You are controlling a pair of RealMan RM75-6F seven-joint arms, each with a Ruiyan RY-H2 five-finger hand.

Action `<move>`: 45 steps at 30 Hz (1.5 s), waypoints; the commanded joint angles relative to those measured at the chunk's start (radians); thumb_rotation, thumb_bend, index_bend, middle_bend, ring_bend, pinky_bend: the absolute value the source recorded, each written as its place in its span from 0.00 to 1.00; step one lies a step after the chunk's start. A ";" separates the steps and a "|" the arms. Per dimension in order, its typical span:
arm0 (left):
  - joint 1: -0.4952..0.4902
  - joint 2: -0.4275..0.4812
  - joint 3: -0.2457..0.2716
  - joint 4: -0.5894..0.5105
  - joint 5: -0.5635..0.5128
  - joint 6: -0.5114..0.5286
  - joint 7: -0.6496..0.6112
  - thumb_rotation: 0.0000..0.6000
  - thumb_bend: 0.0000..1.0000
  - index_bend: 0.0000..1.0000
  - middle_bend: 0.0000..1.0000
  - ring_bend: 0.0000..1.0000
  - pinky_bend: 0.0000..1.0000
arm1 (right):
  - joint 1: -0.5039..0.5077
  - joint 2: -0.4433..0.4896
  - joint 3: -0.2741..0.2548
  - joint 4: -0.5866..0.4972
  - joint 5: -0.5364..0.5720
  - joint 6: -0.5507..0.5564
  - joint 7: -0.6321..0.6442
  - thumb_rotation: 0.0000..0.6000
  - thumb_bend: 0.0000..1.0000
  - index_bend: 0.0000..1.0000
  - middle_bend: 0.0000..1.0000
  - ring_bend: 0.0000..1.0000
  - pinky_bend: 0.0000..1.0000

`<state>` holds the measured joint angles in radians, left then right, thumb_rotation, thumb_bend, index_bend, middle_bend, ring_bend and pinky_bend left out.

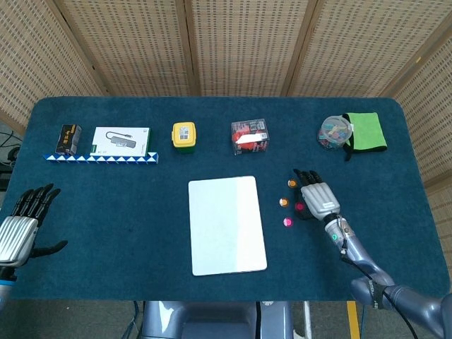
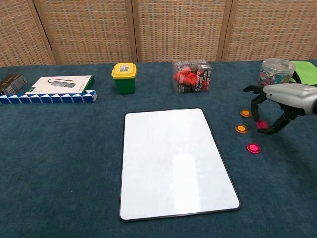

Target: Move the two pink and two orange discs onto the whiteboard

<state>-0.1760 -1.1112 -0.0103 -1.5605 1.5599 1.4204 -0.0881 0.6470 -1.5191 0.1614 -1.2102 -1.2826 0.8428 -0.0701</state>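
A white whiteboard lies flat at the table's middle. To its right sit two orange discs and one pink disc. My right hand hovers just right of them and pinches the second pink disc between thumb and a finger, slightly above the cloth. At the front left edge my left hand hovers with fingers apart, holding nothing; the chest view does not show it.
Along the back stand a yellow-lidded green box, a clear box of red parts, a round jar of clips beside a green cloth, plus a white carton, a small black box and a blue-white strip.
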 commanded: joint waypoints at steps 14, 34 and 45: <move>-0.007 0.010 -0.003 -0.008 -0.030 -0.033 -0.013 1.00 0.00 0.00 0.00 0.00 0.00 | 0.293 -0.117 0.120 -0.116 0.337 -0.138 -0.358 1.00 0.36 0.55 0.00 0.00 0.00; -0.011 0.020 -0.003 -0.020 -0.041 -0.051 -0.018 1.00 0.00 0.00 0.00 0.00 0.00 | 0.408 -0.197 0.106 -0.041 0.519 -0.080 -0.463 1.00 0.02 0.09 0.00 0.00 0.00; -0.017 0.024 -0.001 -0.028 -0.038 -0.060 -0.016 1.00 0.00 0.00 0.00 0.00 0.00 | 0.267 -0.087 0.025 0.079 0.379 -0.035 -0.306 1.00 0.31 0.39 0.00 0.00 0.02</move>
<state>-0.1925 -1.0874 -0.0114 -1.5876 1.5221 1.3605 -0.1043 0.9393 -1.6162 0.2051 -1.1681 -0.8853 0.8163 -0.4044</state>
